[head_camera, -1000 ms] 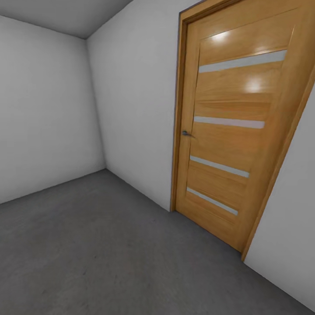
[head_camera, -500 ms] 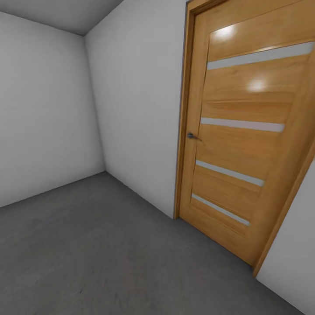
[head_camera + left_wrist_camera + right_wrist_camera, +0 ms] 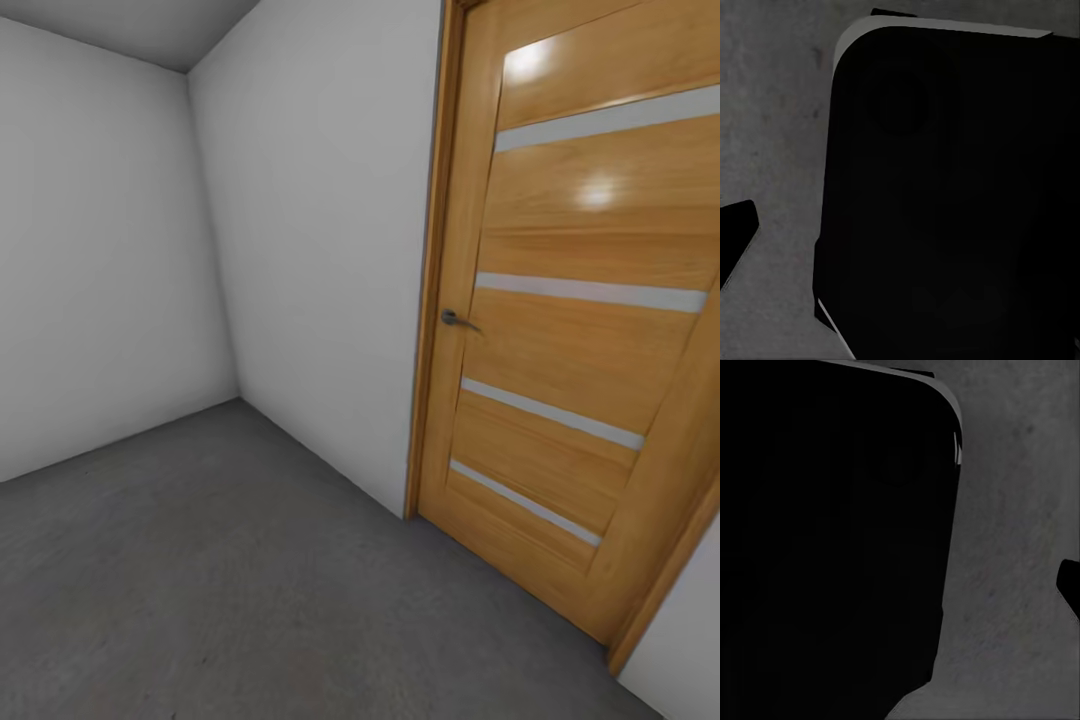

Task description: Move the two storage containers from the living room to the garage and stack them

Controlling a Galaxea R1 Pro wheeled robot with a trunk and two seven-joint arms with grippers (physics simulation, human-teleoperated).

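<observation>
Head view: dark grey, rough, speckled concrete floor [image 3: 200,580] of the garage, running up to plain white walls [image 3: 100,250] that meet in a corner at the left. At the right, a honey-coloured wooden panel door [image 3: 570,330] crossed by four pale horizontal strips, shut in its wooden frame, with a small dark metal lever handle [image 3: 458,320] on its left edge. Two bright light spots on the upper panels. Grey ceiling [image 3: 130,25] in the upper left corner. No orange-red storage bins to place here, so their whereabouts cannot be told.

Left wrist view: a large black rounded body with a pale grey edge [image 3: 945,187], looking like part of the robot, over the same speckled concrete. A small black wedge [image 3: 735,236] at one edge, possibly a fingertip; whether the left gripper is released or clenched cannot be told.

Right wrist view: a matching large black rounded body [image 3: 832,540] over grey concrete [image 3: 1012,547]. A small black tip [image 3: 1071,585] at the frame's edge; impossible to tell whether the right gripper is released or clenched.
</observation>
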